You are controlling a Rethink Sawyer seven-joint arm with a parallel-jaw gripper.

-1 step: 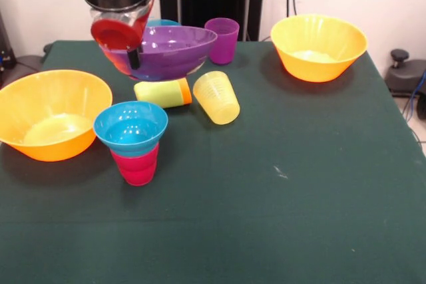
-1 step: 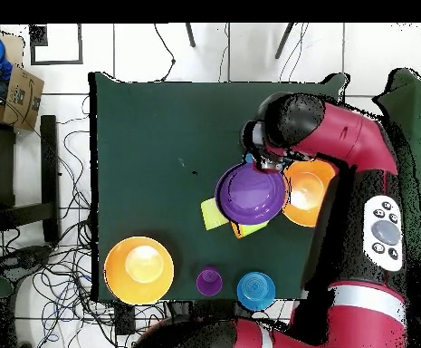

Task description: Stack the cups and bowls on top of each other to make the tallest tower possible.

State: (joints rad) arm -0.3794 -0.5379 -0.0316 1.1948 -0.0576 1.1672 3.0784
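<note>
My gripper (image 1: 131, 58) is shut on the near-left rim of the wide purple bowl (image 1: 170, 48), which hangs tilted above the table. In the overhead view the gripper (image 2: 270, 166) sits at the edge of that bowl (image 2: 250, 192). In front of it a cyan bowl (image 1: 131, 126) rests on an upright red cup (image 1: 137, 165), a short tower. A lime green cup (image 1: 160, 92) with an orange cup's rim (image 1: 187, 91) showing at its end lies on its side. Next to it lies a yellow cup (image 1: 217, 97). A purple cup (image 1: 222, 39) stands upright behind.
One large orange bowl (image 1: 50, 121) sits at the left and another (image 1: 318, 44) at the far right. A deeper blue bowl (image 2: 255, 290) stands near the purple cup (image 2: 209, 281); only its rim (image 1: 163, 22) peeks over the purple bowl in the front view.
</note>
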